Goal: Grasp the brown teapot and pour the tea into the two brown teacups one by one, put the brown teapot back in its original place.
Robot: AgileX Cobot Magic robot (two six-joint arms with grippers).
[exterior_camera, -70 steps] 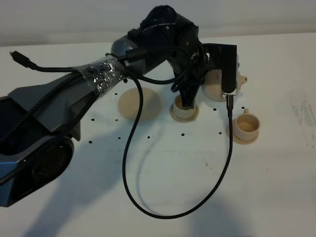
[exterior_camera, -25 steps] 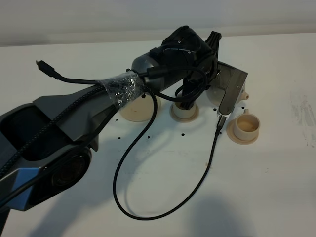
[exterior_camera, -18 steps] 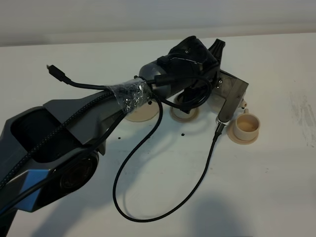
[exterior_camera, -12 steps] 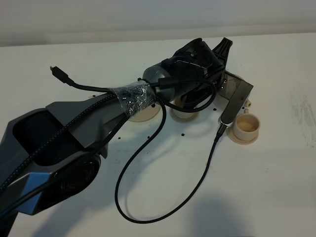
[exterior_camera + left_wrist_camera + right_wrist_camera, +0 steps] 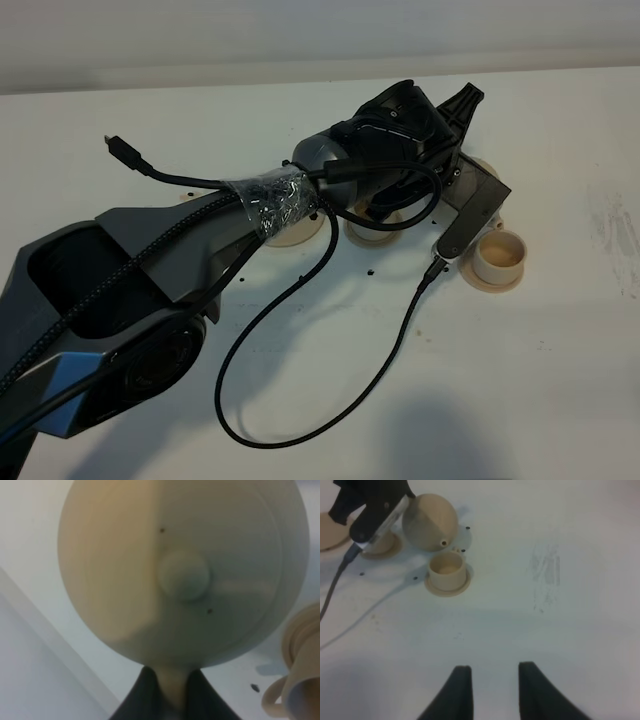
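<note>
The brown teapot (image 5: 185, 570) fills the left wrist view, lid knob (image 5: 184, 575) facing the camera. My left gripper (image 5: 172, 692) is shut on its loop handle. In the right wrist view the teapot (image 5: 430, 522) hangs tilted, its spout (image 5: 443, 542) just above the far rim of one brown teacup (image 5: 447, 570) on its saucer. From above, my left gripper (image 5: 455, 135) hides most of the pot beside that cup (image 5: 497, 258). The other teacup (image 5: 382, 542) sits under the arm. My right gripper (image 5: 495, 666) hovers over bare table, open, holding nothing.
The wide saucer (image 5: 290, 232) lies partly under the left arm, to the left of the cups. A black cable (image 5: 330, 380) loops from the wrist down onto the white table (image 5: 560, 380). Small black dots mark the table around the saucers.
The left arm has carried the teapot from the middle cup to the right, and the wrist has rolled, tipping the spout toward the right cup. The right gripper has not moved.
</note>
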